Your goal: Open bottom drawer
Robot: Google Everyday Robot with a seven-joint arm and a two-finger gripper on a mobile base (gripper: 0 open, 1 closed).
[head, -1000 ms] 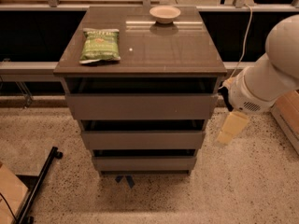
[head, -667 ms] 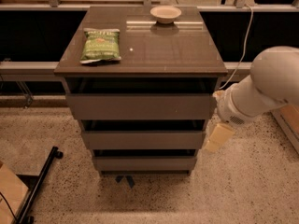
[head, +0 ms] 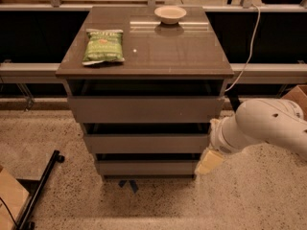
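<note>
Tool (head: 209,162) has swung down toward seven o'clock and now sits at the three o'clock end of the bottom drawer (head: 146,167). It's open. Pull not yet begun.

Lab-like test space — speckled floor (head: 144,205), metal rails (head: 29,72), cable (head: 247,47) — tool (head: 209,162) beside bottom drawer (head: 144,167).

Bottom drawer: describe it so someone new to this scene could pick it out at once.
Find the brown cabinet with a green chip bag on top and three stacked drawer fronts. The bottom drawer is the lowest, nearest the floor, narrower and shorter than the two above; the gripper hangs at its right end as the camera sees it.
</note>
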